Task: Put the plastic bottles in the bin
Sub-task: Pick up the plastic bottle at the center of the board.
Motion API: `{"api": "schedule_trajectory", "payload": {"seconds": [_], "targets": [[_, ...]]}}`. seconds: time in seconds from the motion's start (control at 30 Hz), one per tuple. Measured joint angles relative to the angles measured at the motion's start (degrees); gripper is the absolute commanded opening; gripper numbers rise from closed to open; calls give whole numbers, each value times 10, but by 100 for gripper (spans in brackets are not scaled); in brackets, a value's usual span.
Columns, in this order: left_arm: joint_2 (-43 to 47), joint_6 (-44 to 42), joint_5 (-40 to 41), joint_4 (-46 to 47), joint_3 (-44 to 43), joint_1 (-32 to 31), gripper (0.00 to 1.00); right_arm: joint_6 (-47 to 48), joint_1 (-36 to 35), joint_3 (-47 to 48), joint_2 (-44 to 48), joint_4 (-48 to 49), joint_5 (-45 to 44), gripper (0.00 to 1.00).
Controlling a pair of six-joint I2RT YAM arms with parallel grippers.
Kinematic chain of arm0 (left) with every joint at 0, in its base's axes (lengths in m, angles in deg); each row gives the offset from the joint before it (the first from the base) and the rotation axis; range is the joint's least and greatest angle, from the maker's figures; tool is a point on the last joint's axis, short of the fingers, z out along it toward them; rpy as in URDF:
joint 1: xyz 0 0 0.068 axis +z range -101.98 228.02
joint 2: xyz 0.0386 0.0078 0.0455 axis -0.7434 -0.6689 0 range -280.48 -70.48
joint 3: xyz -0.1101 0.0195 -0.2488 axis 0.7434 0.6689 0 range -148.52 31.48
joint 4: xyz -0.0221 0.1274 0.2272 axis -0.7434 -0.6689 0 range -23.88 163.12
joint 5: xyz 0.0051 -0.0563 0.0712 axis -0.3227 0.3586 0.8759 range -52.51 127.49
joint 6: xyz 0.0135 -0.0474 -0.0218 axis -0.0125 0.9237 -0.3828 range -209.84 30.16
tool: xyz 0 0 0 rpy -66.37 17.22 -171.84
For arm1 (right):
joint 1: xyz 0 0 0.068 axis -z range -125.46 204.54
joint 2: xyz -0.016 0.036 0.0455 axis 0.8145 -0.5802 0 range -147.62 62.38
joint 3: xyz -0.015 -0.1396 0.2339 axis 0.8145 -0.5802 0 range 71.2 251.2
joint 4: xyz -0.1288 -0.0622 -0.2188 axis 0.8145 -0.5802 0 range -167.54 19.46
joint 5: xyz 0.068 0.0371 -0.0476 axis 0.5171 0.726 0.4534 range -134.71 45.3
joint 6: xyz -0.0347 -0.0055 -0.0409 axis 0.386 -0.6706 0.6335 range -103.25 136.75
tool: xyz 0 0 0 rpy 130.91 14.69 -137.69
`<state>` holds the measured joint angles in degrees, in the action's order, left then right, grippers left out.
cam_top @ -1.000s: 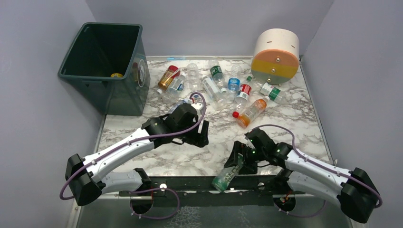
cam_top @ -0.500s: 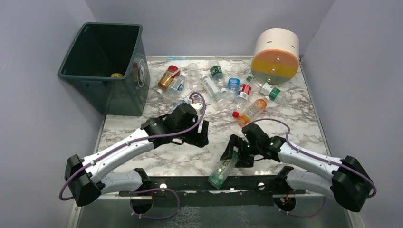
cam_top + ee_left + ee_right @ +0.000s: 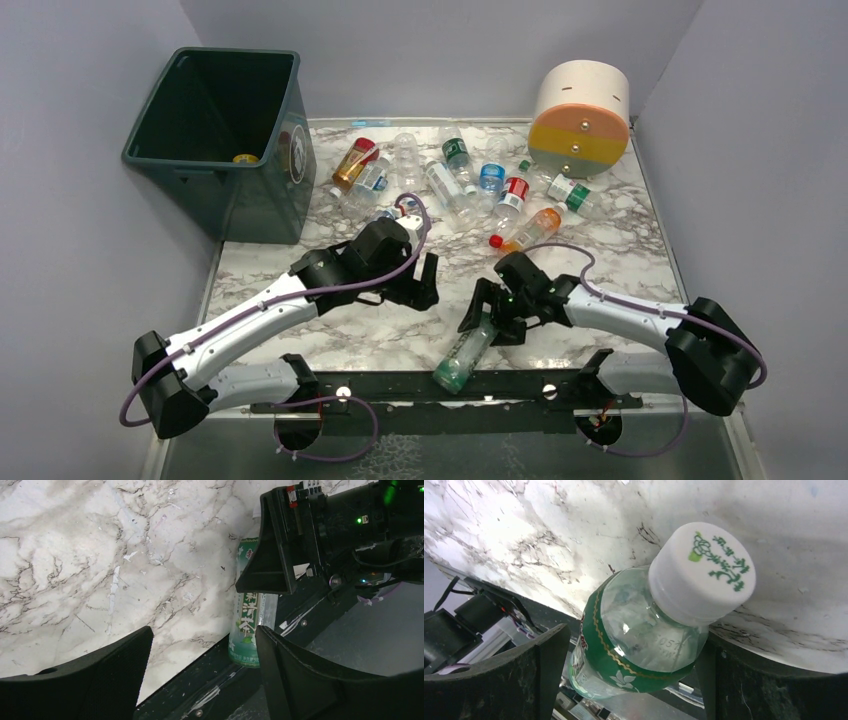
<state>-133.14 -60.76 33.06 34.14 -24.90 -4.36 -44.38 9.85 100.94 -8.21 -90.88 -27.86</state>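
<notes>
From above, the right gripper (image 3: 491, 320) hides the neck of the green bottle (image 3: 460, 359) from me. The yellow thing (image 3: 245, 158) inside the bin (image 3: 262, 200) is too small to tell.

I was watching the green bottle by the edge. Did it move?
Yes. The green bottle moved left and farther in from the black rail.

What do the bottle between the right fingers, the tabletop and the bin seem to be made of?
Bottle: clear, glossy thin plastic, judging by its highlights and see-through walls; its white cap looks like matte plastic.
Tabletop: white with grey veins, either marble or a printed imitation; the look leaves it open.
Bin: dark green moulded plastic with a slight sheen and a thick rim.
</notes>
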Motion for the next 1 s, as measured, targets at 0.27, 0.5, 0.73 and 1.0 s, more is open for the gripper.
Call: {"api": "schedule_trajectory", "payload": {"seconds": [0.27, 0.5, 0.73, 1.0], "targets": [[8, -2, 1, -1, 0, 0, 87, 7, 0, 31, -30, 2, -21, 82], [14, -9, 7, -2, 0, 0, 99, 11, 0, 32, -44, 2, -26, 74], [18, -10, 9, -2, 1, 0, 99, 13, 0, 39, -56, 5, -26, 66], [26, -11, 10, -3, 3, 0, 99, 18, 0, 55, -56, 4, -28, 60]]}}
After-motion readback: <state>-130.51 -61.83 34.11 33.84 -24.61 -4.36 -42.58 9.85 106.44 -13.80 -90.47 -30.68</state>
